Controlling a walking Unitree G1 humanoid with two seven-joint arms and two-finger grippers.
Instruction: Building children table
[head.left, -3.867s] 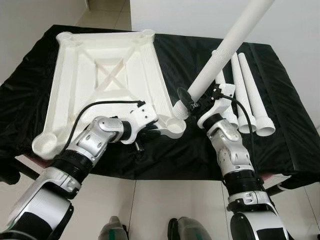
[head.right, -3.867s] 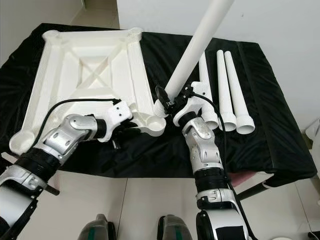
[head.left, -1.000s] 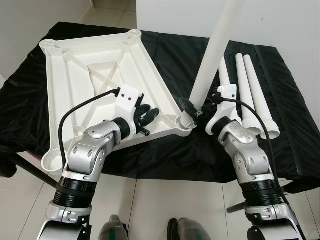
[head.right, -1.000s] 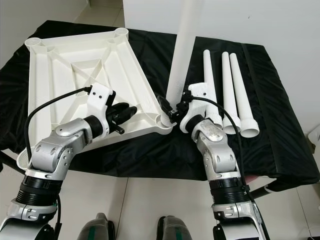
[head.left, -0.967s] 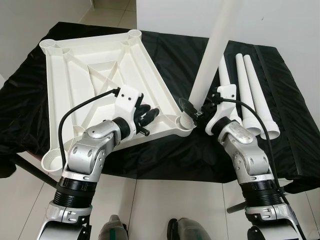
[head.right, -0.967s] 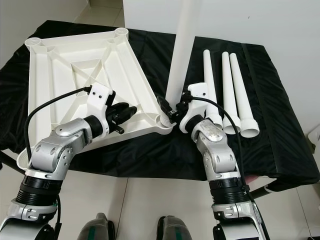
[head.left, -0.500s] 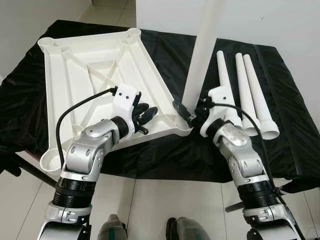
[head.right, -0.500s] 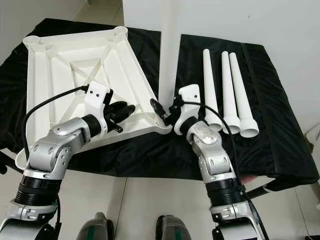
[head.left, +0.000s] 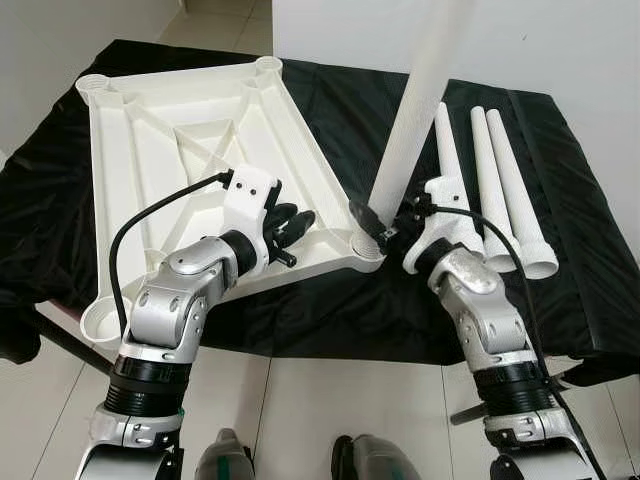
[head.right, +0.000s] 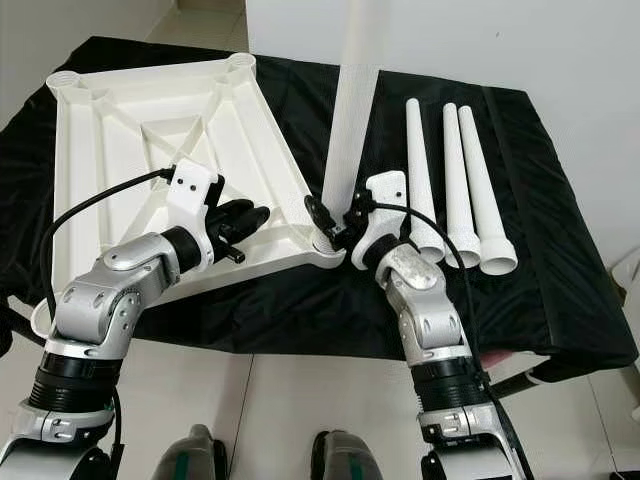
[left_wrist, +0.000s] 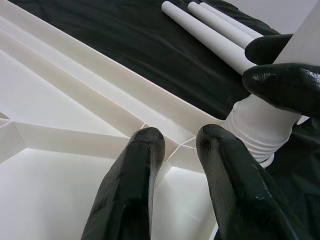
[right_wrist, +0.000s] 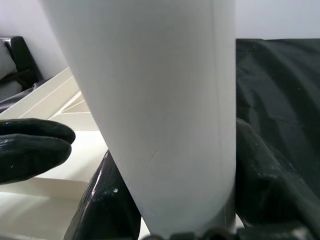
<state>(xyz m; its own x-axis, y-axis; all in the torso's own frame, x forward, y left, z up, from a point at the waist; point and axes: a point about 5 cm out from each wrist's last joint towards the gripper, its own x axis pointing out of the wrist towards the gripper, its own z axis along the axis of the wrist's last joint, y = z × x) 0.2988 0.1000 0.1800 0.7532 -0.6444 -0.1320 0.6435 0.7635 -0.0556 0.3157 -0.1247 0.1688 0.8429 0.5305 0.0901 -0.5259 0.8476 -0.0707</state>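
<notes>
The right gripper (head.left: 378, 228) pinches the white plastic table leg (head.left: 413, 110) into the upturned white tabletop's (head.left: 170, 150) corner socket (head.left: 368, 247), the left gripper (head.left: 292, 222) hovering slightly open over the tabletop

both silver arms reach up from the bottom of the head views toward mid-frame. the left gripper (head.left: 292, 222) sits left of centre, wrist bent inward, its two black fingers (left_wrist: 131, 185) lying close together and pointing right. the right gripper (head.left: 377, 226) sits just right of centre, forearm angled up-left, its fingers clamped on either side of something white.
</notes>
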